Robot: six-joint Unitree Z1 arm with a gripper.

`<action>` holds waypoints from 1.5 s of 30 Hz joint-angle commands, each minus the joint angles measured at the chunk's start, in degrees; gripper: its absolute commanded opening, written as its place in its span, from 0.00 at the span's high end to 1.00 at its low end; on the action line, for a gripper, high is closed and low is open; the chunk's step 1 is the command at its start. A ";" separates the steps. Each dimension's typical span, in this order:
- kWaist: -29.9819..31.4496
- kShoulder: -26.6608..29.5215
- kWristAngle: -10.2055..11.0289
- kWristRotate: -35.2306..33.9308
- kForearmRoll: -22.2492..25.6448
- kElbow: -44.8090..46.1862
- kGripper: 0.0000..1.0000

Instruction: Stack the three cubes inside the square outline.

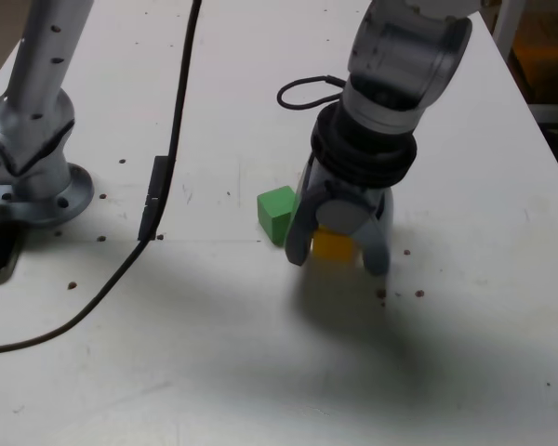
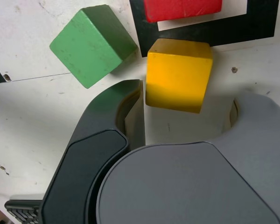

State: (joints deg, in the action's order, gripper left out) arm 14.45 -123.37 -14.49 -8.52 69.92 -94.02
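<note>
Filling the lower wrist view, the grey gripper [image 2: 189, 109] is standing released, its 2 jaws straddling the matte yellow cube [image 2: 178, 74] without touching. 1 matte red cube [image 2: 182, 8] is sitting inside the black tape square outline [image 2: 233, 29]; the matte green cube [image 2: 92, 43] is lying outside, upper left.

text: none readable | labels: none | brands: none | numbers: none | signs: none

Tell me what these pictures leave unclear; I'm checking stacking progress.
- Red matte cube: cut off by the wrist view's edge; hidden behind the arm in the exterior view.
- Black tape square outline: partly out of frame; unseen in the exterior view.
- End effector: whether it touches the yellow matte cube is unclear.
</note>
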 commanded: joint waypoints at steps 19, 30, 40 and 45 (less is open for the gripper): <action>-1.72 -1.74 -0.81 2.55 -1.68 0.78 0.31; -2.14 -1.39 -0.39 2.89 -2.55 1.12 0.69; -1.57 -0.27 -2.53 2.42 -1.98 1.68 0.74; 0.78 2.73 -2.99 -0.74 -0.36 1.51 0.74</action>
State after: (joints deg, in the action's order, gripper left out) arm 14.81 -121.83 -17.43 -8.70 69.16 -92.30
